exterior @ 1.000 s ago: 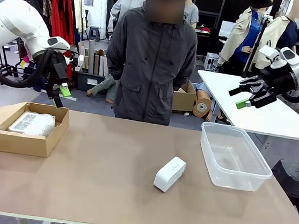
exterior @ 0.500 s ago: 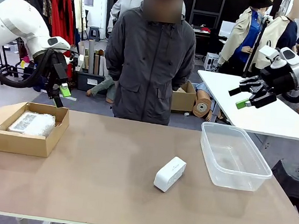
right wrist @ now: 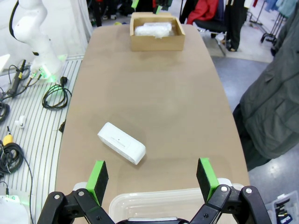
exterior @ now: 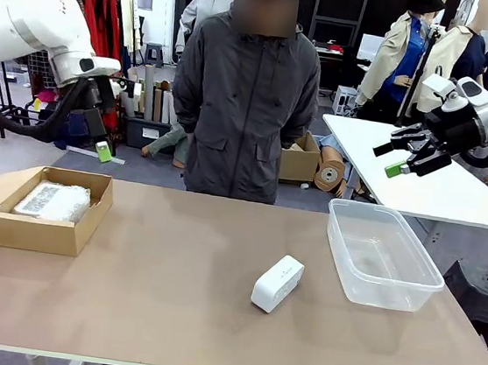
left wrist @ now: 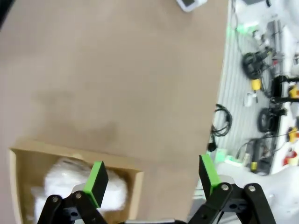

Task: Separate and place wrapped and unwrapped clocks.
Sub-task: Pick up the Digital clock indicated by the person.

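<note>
The brown table [exterior: 167, 315] spans the front view, and a person in a dark grey jacket [exterior: 243, 112] stands at its far edge, behind the middle. The clear plastic tub [exterior: 336, 241] sits on the table's right part, open side up. The open brown cardboard box [exterior: 39, 236] sits on the left part, near the left edge. A white bundle in crinkly clear wrap, the wrapped clocks [exterior: 52, 200], lies inside the box; whether it is one block or two cannot be told. The unwrapped clock [exterior: 277, 283], a smooth white rounded block, lies on bare table between box and tub, nearer the tub and touching neither. The left gripper [exterior: 98, 148] hangs in the air above the box's far side, fingers spread and holding nothing. The right gripper [exterior: 388, 160] hangs in the air above the tub's far right side, fingers likewise spread and holding nothing.
</note>
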`<action>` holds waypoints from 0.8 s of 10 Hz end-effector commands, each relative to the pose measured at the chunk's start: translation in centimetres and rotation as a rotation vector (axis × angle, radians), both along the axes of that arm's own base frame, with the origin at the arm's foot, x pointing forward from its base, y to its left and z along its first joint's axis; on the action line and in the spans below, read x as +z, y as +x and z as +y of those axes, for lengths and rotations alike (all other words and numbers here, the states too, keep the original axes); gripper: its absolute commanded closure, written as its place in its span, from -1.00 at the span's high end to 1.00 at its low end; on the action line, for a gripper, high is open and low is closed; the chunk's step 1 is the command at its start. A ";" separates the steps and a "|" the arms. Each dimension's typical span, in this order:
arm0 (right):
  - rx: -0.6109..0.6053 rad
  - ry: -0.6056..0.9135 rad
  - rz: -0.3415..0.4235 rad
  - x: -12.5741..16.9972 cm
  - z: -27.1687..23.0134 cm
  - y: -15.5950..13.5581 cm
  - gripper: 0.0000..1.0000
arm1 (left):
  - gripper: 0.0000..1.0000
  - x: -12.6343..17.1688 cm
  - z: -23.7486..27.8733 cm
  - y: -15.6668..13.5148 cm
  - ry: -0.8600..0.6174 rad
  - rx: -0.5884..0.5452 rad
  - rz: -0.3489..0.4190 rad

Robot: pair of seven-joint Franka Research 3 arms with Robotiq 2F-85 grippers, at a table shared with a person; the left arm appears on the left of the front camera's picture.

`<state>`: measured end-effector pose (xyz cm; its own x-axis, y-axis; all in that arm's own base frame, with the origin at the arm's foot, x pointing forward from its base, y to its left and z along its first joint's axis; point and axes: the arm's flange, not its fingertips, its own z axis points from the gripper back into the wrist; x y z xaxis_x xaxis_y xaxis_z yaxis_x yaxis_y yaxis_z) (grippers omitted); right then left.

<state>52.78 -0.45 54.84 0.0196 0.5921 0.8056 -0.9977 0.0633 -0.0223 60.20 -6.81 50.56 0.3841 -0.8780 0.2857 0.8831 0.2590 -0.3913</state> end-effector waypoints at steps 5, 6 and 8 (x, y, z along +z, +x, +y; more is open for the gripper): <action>-0.001 0.002 -0.004 0.1 0.0 -0.2 1.00 | 1.00 2.2 0.0 -2.1 -0.293 -0.305 -0.308; -0.001 0.002 -0.004 0.1 0.0 -0.2 1.00 | 1.00 2.5 -0.3 -2.4 -0.283 -0.313 -0.364; -0.001 0.002 -0.004 0.1 0.0 -0.2 1.00 | 1.00 3.5 -0.6 -2.7 -0.297 -0.272 -0.432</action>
<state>52.78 -0.45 54.85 0.0195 0.5921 0.8056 -0.9977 0.0633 -0.0224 58.75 -7.59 54.44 -0.0428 -0.8063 0.5899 0.9954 -0.0848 -0.0437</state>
